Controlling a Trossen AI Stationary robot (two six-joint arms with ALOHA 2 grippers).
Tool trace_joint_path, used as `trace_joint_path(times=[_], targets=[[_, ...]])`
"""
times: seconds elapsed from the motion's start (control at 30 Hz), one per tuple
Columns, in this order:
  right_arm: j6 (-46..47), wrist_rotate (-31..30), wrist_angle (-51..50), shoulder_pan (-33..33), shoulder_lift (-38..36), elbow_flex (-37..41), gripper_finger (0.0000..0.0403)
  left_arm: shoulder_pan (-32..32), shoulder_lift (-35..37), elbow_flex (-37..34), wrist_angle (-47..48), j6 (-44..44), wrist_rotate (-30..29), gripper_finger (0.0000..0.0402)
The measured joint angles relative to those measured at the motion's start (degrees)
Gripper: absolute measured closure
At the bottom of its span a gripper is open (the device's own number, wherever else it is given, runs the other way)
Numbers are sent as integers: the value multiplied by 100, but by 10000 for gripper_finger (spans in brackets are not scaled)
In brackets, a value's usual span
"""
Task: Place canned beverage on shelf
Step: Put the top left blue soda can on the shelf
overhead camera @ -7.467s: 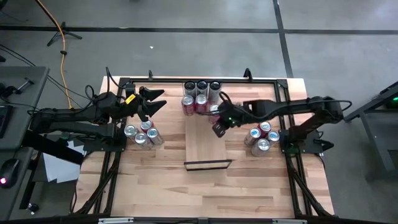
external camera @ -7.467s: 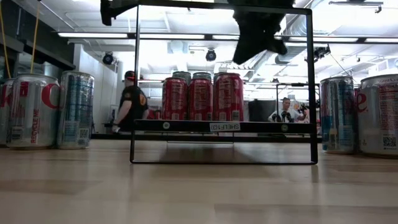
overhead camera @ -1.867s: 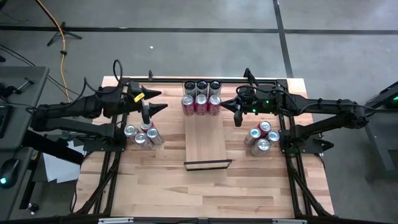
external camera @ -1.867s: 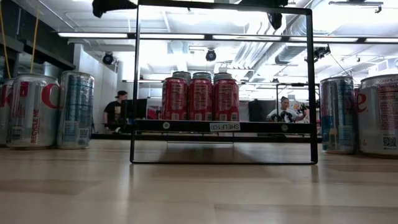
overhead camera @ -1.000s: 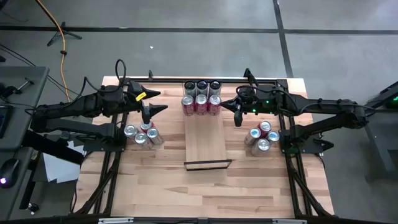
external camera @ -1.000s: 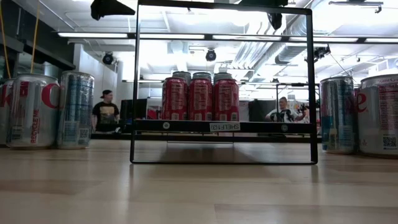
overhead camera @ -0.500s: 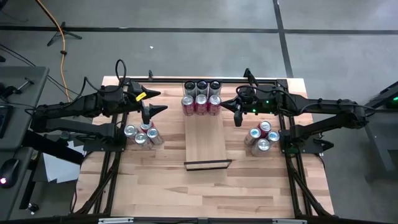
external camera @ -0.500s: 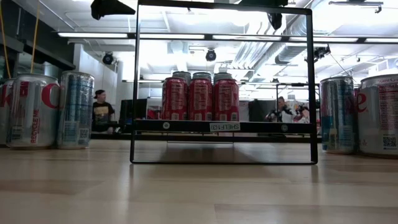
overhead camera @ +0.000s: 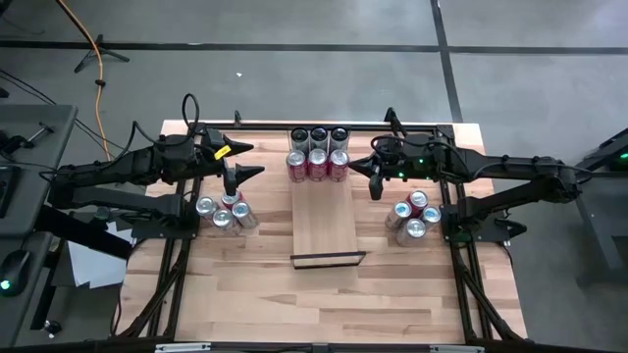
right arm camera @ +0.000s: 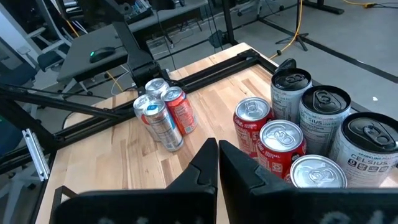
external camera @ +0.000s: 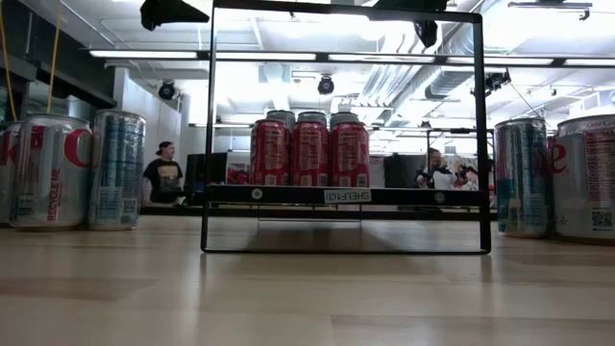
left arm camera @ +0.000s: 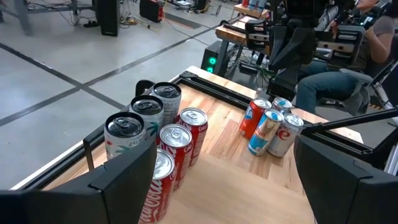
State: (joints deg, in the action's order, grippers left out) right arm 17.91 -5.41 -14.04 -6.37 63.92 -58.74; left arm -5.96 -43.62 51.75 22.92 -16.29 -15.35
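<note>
Along the table's middle the shelf (overhead camera: pixel 328 224) runs near to far, its black lip at the near end, with six cans (overhead camera: pixel 317 152) packed at its far end and the near stretch bare. The left gripper (overhead camera: pixel 238 162) hangs with fingers spread and empty high up beyond the left cluster of loose cans (overhead camera: pixel 224 211) — the closer pick, I judge. The right gripper (overhead camera: pixel 375 176), pinched shut on nothing, hovers between the shelf's far end and the right cluster (overhead camera: pixel 413 218).
</note>
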Motion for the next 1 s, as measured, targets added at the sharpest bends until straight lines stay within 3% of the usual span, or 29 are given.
trace_joint_path(times=[1.0], targets=[[304, -188, -28, -1, 0, 0, 402, 0, -342, 0, 173, -10, 0, 76]])
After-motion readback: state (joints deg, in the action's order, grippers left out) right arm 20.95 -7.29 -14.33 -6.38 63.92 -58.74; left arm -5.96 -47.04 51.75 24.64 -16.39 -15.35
